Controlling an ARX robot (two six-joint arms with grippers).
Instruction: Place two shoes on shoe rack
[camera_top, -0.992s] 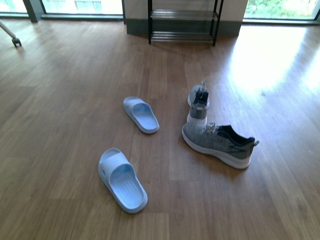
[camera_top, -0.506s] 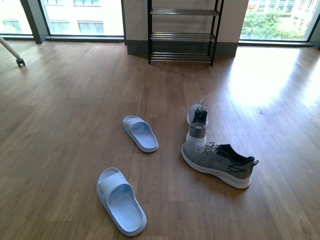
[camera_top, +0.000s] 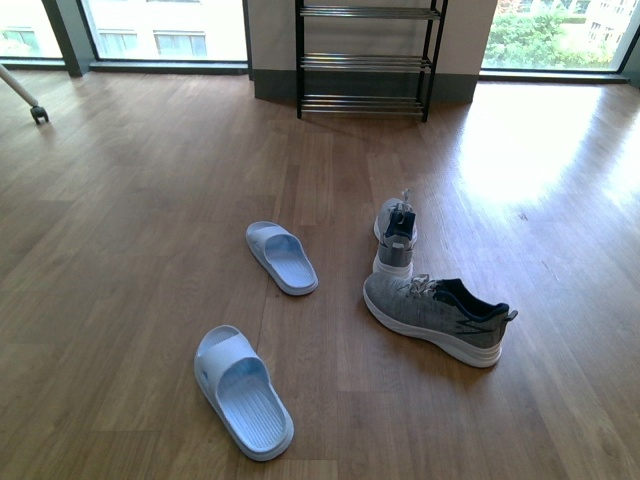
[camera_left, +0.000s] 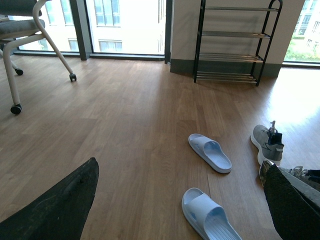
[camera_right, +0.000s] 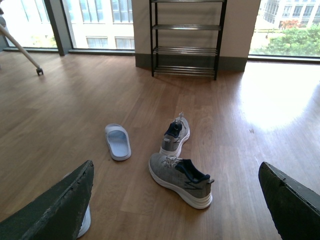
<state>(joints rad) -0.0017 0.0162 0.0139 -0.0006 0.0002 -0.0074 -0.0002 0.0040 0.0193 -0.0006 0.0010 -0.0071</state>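
Since half a second ago my front camera has tipped slightly, so the shoe rack (camera_top: 365, 60) and all the footwear sit a little higher in frame; nothing on the wooden floor (camera_top: 150, 200) has shifted against anything else. By my judgement the task has not begun: both grey knit sneakers are on the floor and neither is on the rack. My left gripper (camera_left: 179, 165) and right gripper (camera_right: 176, 164) each show two dark fingers spread wide at the corners of their wrist views, with nothing between them. The rack, a black frame with chrome bar tiers, stands at the far edge of the floor against the wall between two bright windows, well apart from the shoes. The far sneaker (camera_top: 396, 233) stands upright, toe toward the rack, its navy-lined heel facing me. The near sneaker (camera_top: 437, 318) rests on its white sole, lying crosswise, toe just beside the other's heel; I cannot tell whether they touch. Both have pale grey laces. Two pale blue slides lie to my left of them, one (camera_top: 282, 257) near the far sneaker, the other (camera_top: 243, 390) closer to me. Both sneakers are left to lift and carry.
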